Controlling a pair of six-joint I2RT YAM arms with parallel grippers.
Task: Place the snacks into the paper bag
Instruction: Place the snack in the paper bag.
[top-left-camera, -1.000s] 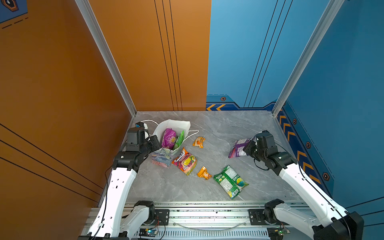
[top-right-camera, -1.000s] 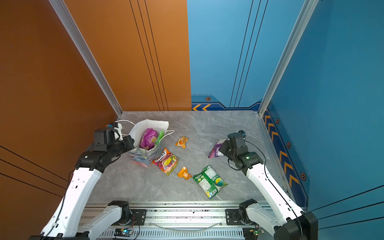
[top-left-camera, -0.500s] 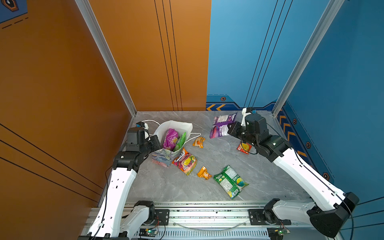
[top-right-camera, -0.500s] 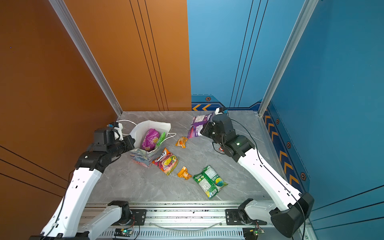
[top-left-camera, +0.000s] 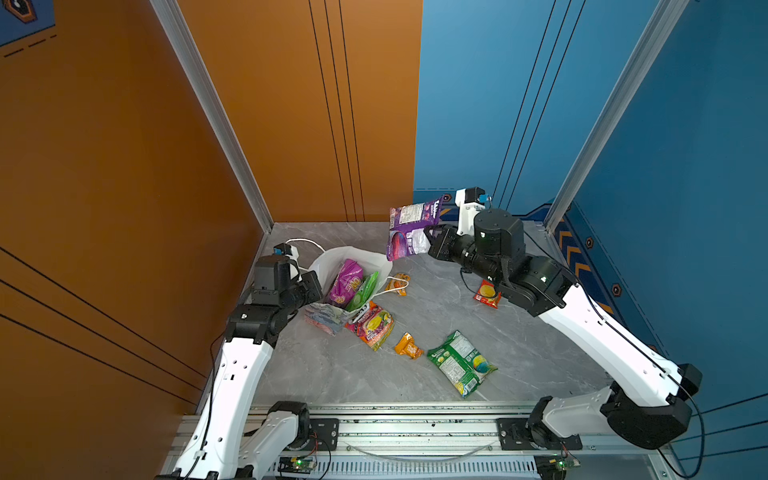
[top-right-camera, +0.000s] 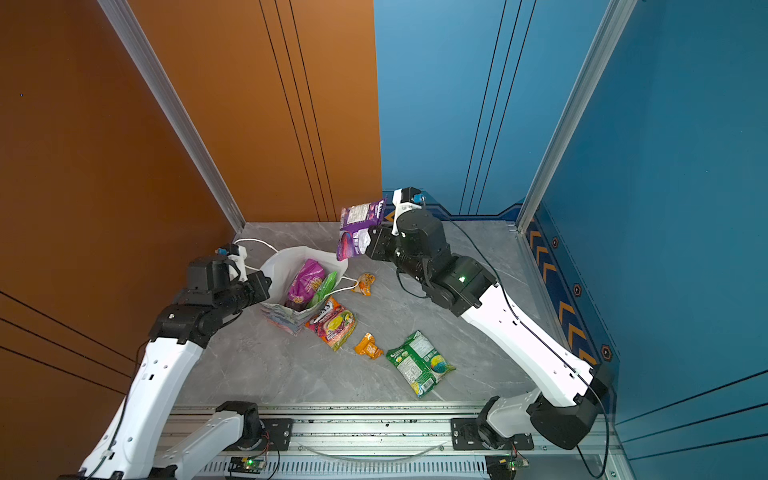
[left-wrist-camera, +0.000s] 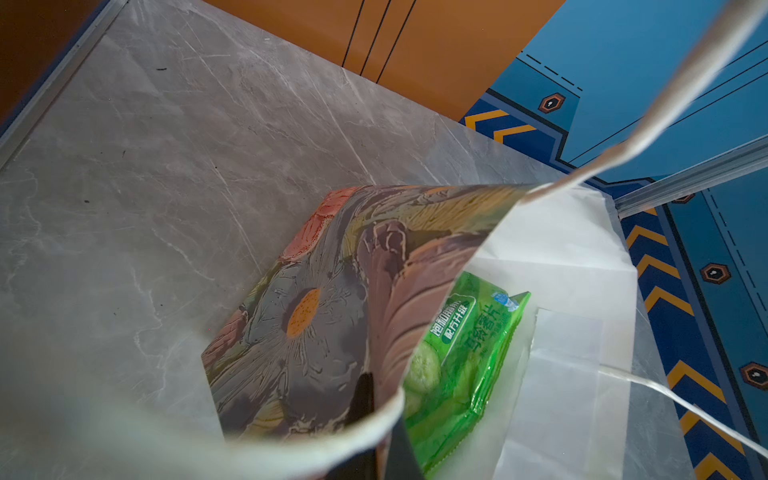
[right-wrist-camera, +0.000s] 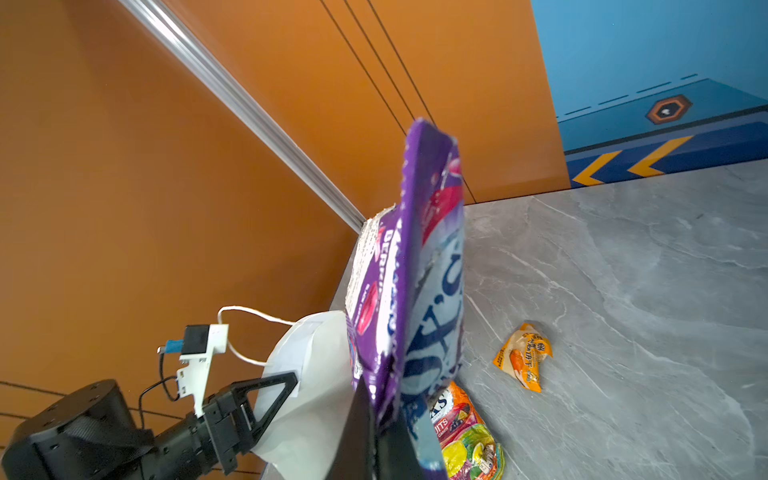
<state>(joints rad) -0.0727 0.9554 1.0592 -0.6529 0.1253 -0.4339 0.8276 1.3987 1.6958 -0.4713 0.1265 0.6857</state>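
Two snacks (top-left-camera: 344, 282) sit in the bag (top-left-camera: 357, 255) pinched by the left tool (top-left-camera: 312, 287), the right tool (top-left-camera: 432, 242) pinches a purple packet (top-left-camera: 409, 232), and five more lie on the desk (top-left-camera: 440, 303).

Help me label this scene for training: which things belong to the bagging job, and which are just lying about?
Job: paper bag, purple packet in right pincer, magenta pouch, green packet, multicoloured packet, orange packet, second orange packet, red packet, green chips packet.
Just there: tabletop, front rail, wall panels.
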